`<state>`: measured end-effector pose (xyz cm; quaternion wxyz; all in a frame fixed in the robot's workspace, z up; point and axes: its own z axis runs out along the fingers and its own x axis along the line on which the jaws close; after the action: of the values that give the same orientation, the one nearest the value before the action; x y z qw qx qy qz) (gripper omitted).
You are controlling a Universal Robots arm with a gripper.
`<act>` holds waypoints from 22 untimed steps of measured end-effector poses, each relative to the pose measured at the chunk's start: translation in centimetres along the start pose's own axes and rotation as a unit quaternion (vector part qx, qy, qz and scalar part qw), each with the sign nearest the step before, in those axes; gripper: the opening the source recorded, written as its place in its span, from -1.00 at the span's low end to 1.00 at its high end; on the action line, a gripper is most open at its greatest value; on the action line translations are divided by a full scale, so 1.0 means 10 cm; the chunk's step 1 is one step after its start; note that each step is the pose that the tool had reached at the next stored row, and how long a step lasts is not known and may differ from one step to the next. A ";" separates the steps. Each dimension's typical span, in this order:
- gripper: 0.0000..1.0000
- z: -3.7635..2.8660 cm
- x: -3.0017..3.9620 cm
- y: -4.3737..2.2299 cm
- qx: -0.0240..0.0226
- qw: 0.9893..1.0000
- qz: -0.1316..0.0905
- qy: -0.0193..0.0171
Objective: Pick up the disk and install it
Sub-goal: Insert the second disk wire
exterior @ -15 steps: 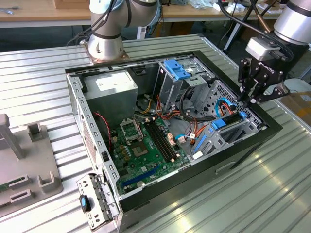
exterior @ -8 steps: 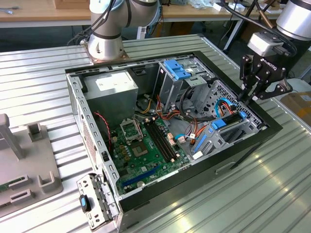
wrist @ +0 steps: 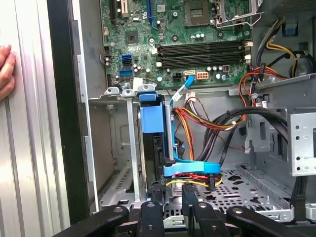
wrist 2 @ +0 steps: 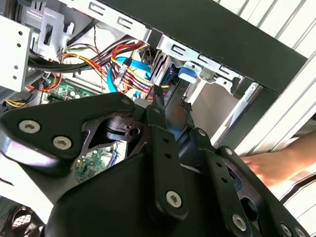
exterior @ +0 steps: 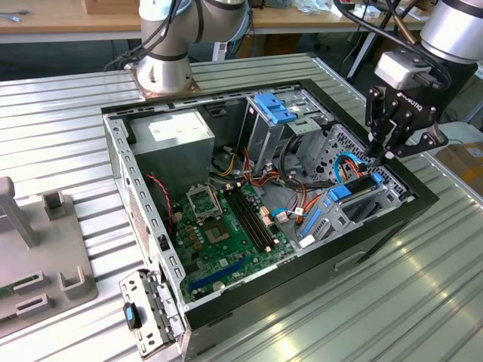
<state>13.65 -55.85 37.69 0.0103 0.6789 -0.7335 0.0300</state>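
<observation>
Disk installation looks close to done: the drive with its blue carrier rail stands on edge in the lower drive cage at the corner of the open computer case, and in the first wrist view it sits between the cage's metal walls. My gripper hangs just above that cage in the exterior view. In the first wrist view my fingertips sit close together just by the drive's edge, with only a narrow gap between them. I judge the gripper nearly closed, but I cannot tell whether it pinches the drive's edge or only rests beside it.

The risks I see are these. A blue data cable and a bundle of red and yellow power wires run right beside the drive, close to my fingers. If I shift sideways I could snag them or tug a connector loose. If the carrier rail is not square in its guides, pressing on it could jam it or bend the thin cage wall. The black case rim is near my gripper's linkage, so a tilted move could knock against it. A person's hand rests on the counter just outside the case wall, near my gripper, and a quick swing outward could strike it.
</observation>
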 end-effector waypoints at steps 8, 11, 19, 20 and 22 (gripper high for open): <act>-0.40 -0.033 0.021 0.252 0.009 1.000 0.001 -0.001; -0.40 -0.023 0.023 0.285 0.010 1.000 0.001 0.000; -0.40 0.071 0.020 0.248 0.010 1.000 0.000 0.003; -0.40 0.077 0.020 0.248 0.010 1.000 0.000 0.003; -0.40 0.078 0.020 0.248 0.010 1.000 0.000 0.003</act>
<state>11.19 -55.90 36.85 0.0058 0.6788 -0.7332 0.0396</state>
